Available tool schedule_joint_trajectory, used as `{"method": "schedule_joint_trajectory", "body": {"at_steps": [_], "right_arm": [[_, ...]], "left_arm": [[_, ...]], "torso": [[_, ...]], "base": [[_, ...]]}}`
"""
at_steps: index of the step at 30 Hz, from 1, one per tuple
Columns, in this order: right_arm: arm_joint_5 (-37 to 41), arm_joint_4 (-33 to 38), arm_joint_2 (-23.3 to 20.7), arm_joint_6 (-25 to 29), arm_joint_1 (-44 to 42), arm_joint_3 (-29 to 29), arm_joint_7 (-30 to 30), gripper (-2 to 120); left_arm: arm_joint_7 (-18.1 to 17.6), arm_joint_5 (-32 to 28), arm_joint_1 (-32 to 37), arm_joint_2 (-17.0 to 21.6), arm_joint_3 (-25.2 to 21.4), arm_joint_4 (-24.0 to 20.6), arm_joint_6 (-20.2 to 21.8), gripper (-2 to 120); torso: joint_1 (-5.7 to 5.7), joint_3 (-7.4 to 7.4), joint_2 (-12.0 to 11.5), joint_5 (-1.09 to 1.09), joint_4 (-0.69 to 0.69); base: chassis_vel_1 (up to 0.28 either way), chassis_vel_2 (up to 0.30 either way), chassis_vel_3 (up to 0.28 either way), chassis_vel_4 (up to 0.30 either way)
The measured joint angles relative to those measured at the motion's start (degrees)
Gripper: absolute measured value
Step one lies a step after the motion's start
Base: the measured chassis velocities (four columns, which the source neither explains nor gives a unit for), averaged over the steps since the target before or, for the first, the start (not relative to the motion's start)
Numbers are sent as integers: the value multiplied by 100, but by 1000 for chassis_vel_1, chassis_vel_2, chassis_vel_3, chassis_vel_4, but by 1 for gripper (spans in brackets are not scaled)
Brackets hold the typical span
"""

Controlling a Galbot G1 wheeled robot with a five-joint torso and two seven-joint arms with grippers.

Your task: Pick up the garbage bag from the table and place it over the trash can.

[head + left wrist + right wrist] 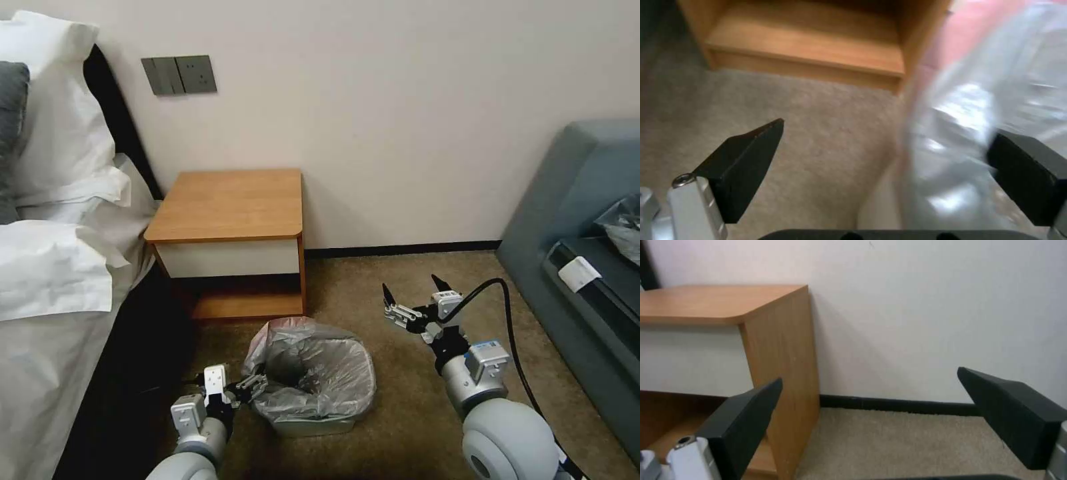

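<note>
Bag position: the crinkled, translucent silvery-grey plastic garbage bag with its pink rim (308, 370) sat draped in and over the small cream-beige plastic trash can (313, 425) on the carpet, in front of the small wood-topped nightstand table with the white drawer front (230, 203). The tabletop was bare. The pink edge bunched up at the can's far-left corner; the near and right sides looked folded down over the rim.

My left gripper (257, 385) was at the can's left side, jaws apart. From the left wrist view, one black finger (751, 156) hung over the beige carpet (818, 140) and the other sat against the film, so the bag's left wall lay between them, not pinched.

My right gripper (413, 293) hung open above the carpet, well apart from the can on its right, holding nothing, facing the wall and the table's side.

Judgement: the draping looked nearly done; what remained was seating the left edge. To do it well I reckoned on closing only on the film, not the hard rim, then drawing it outward and down gently so the thin plastic wouldn't tear or drag the light can across the carpet. The bunched far corner wanted spreading last.
</note>
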Motion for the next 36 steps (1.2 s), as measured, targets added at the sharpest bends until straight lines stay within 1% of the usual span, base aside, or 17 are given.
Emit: {"method": "schedule_joint_trajectory", "body": {"at_steps": [2,7,10,13,15,16,17,20,21,24,25,27,29,30,31,35,36], "right_arm": [[12,-25,-4,0,24,-19,2,100],[61,-46,-2,-3,49,-44,16,100],[67,-48,6,-5,48,-45,18,100],[67,-48,28,-2,34,-40,18,100],[44,-67,46,43,-5,-5,2,100],[-15,-147,63,206,-103,77,-95,100],[-15,-147,63,206,-103,77,-95,100],[-218,-499,178,836,-456,482,-543,100],[-218,-499,178,836,-456,482,-543,100],[-651,-851,490,1779,-992,1026,-965,100],[-651,-851,490,1779,-992,1026,-965,100],[-930,-911,795,2183,-1375,1325,-1130,100],[-1005,-891,983,2303,-1581,1445,-1192,100],[-1068,-837,1203,2421,-1794,1550,-1258,100],[-1068,-837,1203,2421,-1794,1550,-1258,100],[-1302,-751,1840,2781,-2247,1676,-1427,100],[-1302,-751,1840,2781,-2247,1676,-1427,100]], "left_arm": [[292,-314,85,52,-89,-142,232,100],[542,-688,135,101,-157,-317,487,100],[545,-635,163,122,-165,-379,475,100],[452,-420,190,128,-169,-419,268,100],[421,-197,223,125,-197,-437,1,100],[416,67,265,110,-251,-445,-338,100],[416,67,265,110,-251,-445,-338,100],[447,750,376,11,-429,-420,-1149,100],[447,750,376,11,-429,-420,-1149,100],[485,1435,538,-211,-516,-342,-2013,100],[485,1435,538,-211,-516,-342,-2013,100],[718,1791,685,-384,-545,-320,-2536,100],[816,1875,771,-495,-572,-335,-2751,100],[865,1848,874,-585,-589,-426,-2866,100],[865,1848,874,-585,-589,-426,-2866,100],[999,1713,1233,-779,-716,-780,-3006,100],[999,1713,1233,-779,-716,-780,-3006,100]], "torso": [[0,0,0,1,0],[0,0,0,0,0],[0,0,0,0,0],[0,0,0,0,0],[0,0,0,0,1],[0,0,0,0,0],[0,0,0,0,0],[0,0,0,2,1],[0,0,0,2,1],[0,0,0,1,0],[0,0,0,1,0],[0,0,0,1,-1],[0,0,0,0,-1],[0,0,0,-1,0],[0,0,0,-1,0],[0,0,0,0,-1],[0,0,0,0,-1]], "base": [[0,0,0,0],[0,0,0,0],[0,0,0,0],[0,0,0,0],[0,0,0,0],[0,0,0,0],[0,0,0,0],[0,0,0,0],[0,0,0,0],[0,0,0,0],[0,0,0,0],[0,0,0,0],[0,0,0,0],[0,0,0,0],[0,0,0,0],[0,0,0,0],[0,0,0,0]]}}
